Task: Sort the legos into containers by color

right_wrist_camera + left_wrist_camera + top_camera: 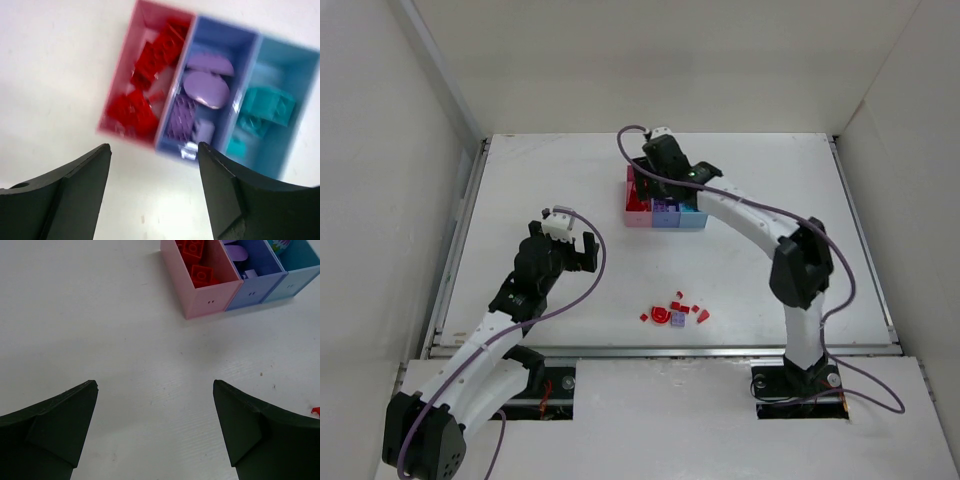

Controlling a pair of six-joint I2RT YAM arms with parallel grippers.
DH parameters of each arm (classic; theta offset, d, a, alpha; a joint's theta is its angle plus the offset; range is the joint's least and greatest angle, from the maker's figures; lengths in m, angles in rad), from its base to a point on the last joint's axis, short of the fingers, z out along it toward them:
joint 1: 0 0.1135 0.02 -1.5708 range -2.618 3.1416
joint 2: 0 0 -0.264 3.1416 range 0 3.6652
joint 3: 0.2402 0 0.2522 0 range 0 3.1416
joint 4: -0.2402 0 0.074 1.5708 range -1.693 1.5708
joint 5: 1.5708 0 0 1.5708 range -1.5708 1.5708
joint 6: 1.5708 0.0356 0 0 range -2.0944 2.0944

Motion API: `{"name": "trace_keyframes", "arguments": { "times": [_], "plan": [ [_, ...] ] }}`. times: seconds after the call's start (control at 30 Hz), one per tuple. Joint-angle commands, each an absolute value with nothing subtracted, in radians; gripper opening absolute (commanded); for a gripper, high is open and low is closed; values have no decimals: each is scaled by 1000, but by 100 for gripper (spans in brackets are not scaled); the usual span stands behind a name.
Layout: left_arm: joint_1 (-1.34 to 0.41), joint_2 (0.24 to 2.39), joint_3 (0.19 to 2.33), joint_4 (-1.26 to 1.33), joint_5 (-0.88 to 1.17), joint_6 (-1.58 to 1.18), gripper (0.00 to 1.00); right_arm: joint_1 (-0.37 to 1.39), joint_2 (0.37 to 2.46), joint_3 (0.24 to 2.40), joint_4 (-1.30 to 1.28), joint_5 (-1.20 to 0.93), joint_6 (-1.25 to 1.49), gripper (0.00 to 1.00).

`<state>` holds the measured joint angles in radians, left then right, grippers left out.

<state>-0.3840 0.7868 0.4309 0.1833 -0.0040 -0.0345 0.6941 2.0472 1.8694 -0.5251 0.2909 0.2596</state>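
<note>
Red pieces mostly make up the loose legos [675, 313], a small cluster with one lilac piece [678, 318] among them, lying close to the middle of the near edge of the bench [520, 180]. Only the top view shows that cluster whole; the left wrist view catches just a red scrap [316, 411] at its border. The containers [665, 215] sit toward the far edge, about midway across, and from above the right arm [750, 215] hides their far part. The right wrist view looks down into them: red bricks [150, 85] in the pink bin [120, 70], lilac pieces [205, 85] in the purple-blue bin [225, 42], teal pieces [262, 107] in the light blue bin [295, 130]. The right gripper [154, 150] hangs over them, jaws wide and empty. The left gripper [155, 387], also spread wide and holding nothing, is nearer the left edge, apart from the cluster.
</note>
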Motion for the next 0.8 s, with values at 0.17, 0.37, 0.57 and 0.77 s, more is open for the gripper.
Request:
{"name": "trace_keyframes", "arguments": {
  "times": [0.17,0.37,0.57,0.77],
  "plan": [
    [-380,747,419,241,34,-44,99,699,1571,1308,-781,249,632,77],
    [-380,716,410,241,63,-44,99,699,1312,947,-759,140,969,77],
    [-380,716,410,241,92,-54,99,699,1282,897,-746,146,1173,74],
    [-380,716,410,241,110,-54,99,719,1305,825,-726,120,1348,66]
  ]
}}
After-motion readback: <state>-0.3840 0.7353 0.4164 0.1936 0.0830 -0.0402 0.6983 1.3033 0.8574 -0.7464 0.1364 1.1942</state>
